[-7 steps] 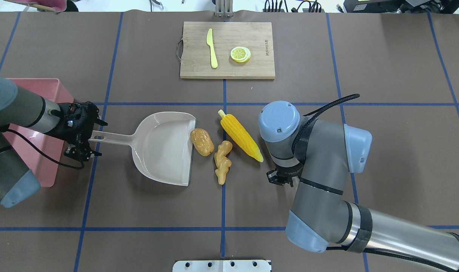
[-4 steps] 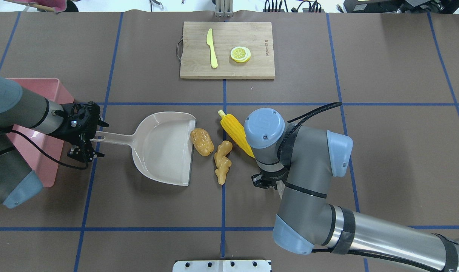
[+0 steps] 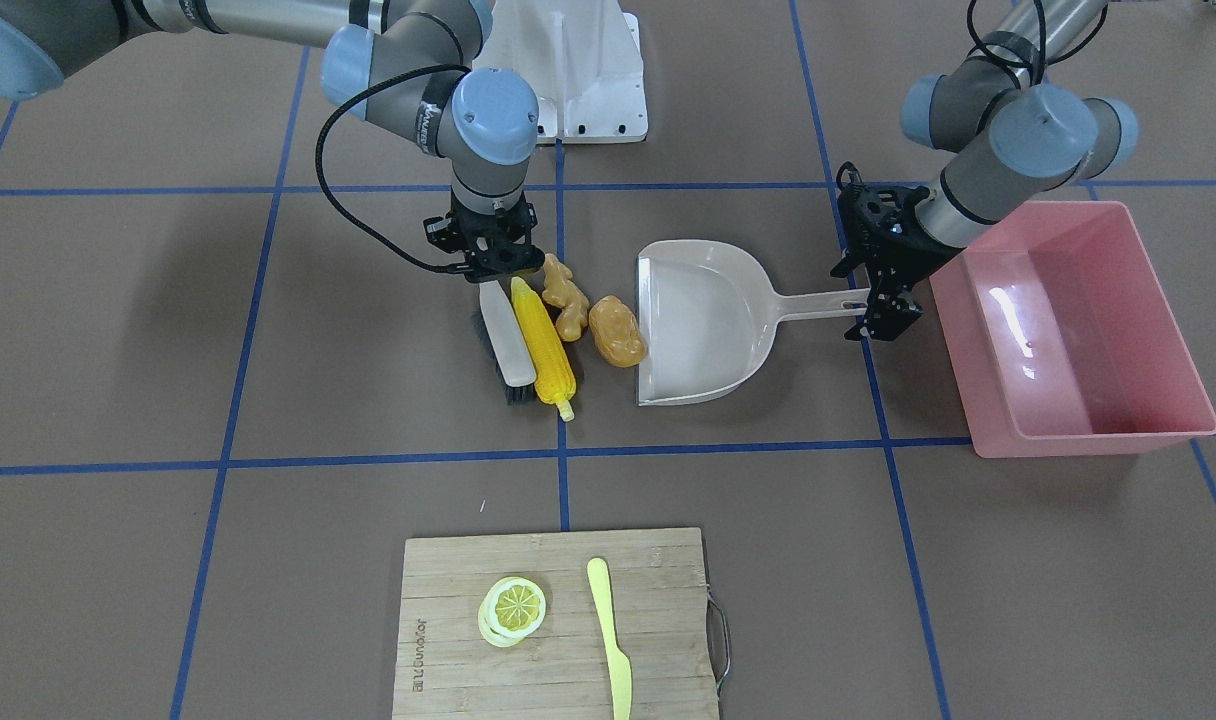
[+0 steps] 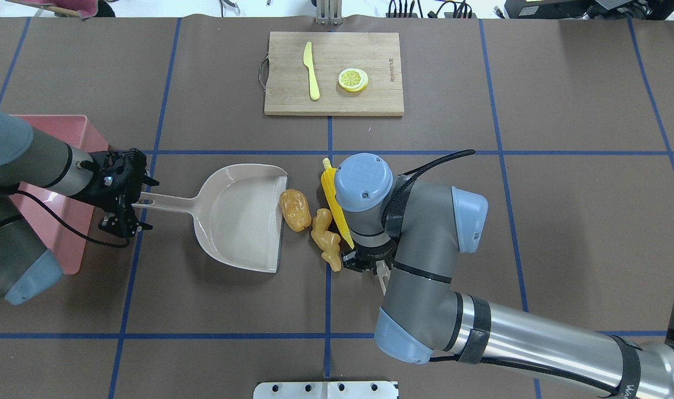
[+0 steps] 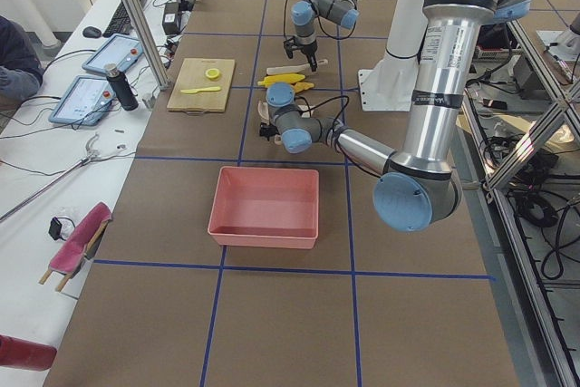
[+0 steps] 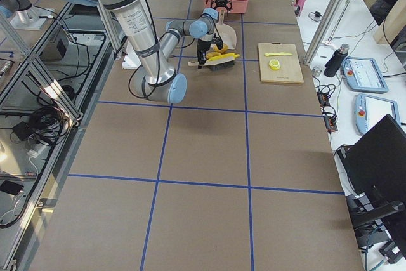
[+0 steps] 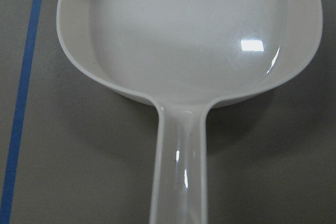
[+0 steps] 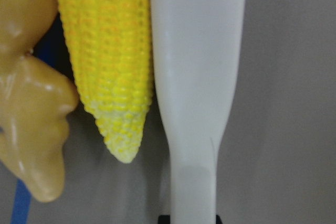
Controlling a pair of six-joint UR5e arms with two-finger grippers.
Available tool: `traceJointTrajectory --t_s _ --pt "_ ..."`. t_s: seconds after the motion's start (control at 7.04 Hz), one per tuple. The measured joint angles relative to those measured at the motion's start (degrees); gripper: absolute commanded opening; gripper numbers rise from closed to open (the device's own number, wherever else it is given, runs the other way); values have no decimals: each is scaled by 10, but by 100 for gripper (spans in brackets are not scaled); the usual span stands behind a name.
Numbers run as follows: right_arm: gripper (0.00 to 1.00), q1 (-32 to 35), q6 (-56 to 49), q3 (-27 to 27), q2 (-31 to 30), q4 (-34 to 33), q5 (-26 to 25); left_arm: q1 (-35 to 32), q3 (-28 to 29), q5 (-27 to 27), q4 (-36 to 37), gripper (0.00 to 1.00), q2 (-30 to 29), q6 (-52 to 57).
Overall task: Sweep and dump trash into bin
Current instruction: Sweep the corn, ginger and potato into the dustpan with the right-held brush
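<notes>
My right gripper (image 3: 488, 255) (image 4: 364, 261) is shut on the handle of a white brush (image 3: 508, 345) (image 8: 197, 77) with black bristles. The brush lies flat against the yellow corn cob (image 3: 548, 345) (image 4: 332, 191) (image 8: 105, 51). The corn touches the tan ginger root (image 3: 565, 300) (image 4: 325, 238) (image 8: 31, 129), which touches the brown potato (image 3: 618, 330) (image 4: 295, 209) at the lip of the beige dustpan (image 3: 703, 320) (image 4: 240, 216) (image 7: 189, 35). My left gripper (image 3: 873, 305) (image 4: 133, 206) is shut on the dustpan's handle. The pink bin (image 3: 1098, 440) (image 4: 65, 130) stands to the left of my left gripper and holds nothing.
A wooden cutting board (image 3: 558, 625) (image 4: 333, 72) lies at the table's far side with a yellow-green knife (image 3: 608, 630) and a lemon slice (image 3: 514, 608) on it. A white mounting plate (image 3: 588, 90) sits at the robot's base.
My right arm has moved left with the brush, pushing the corn against the ginger and the ginger towards the potato. The dustpan and my left gripper have stayed put.
</notes>
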Motion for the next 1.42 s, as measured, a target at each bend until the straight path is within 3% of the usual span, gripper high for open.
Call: traceJointTrajectory --t_s 0.28,0.43,0.57,0.71,0.85,0.99,1.42 --pt "0 0 27 -27 12 48 16 -1 1 2 -1 95 -1 1" --pt "0 1 42 -42 19 74 27 -2 0 6 -2 83 -1 0" --pt "0 1 58 -51 27 92 40 -2 0 8 -1 64 -1 -2" --pt "0 1 74 -55 34 100 53 -2 0 9 0 32 -2 -4" --pt "0 1 89 -57 41 108 63 -3 -1 9 2 11 -1 -6" --pt "0 1 112 -62 47 132 73 -4 -4 9 3 0 1 -7" --pt "0 1 181 -80 54 227 90 -5 -12 9 4 0 5 -18"
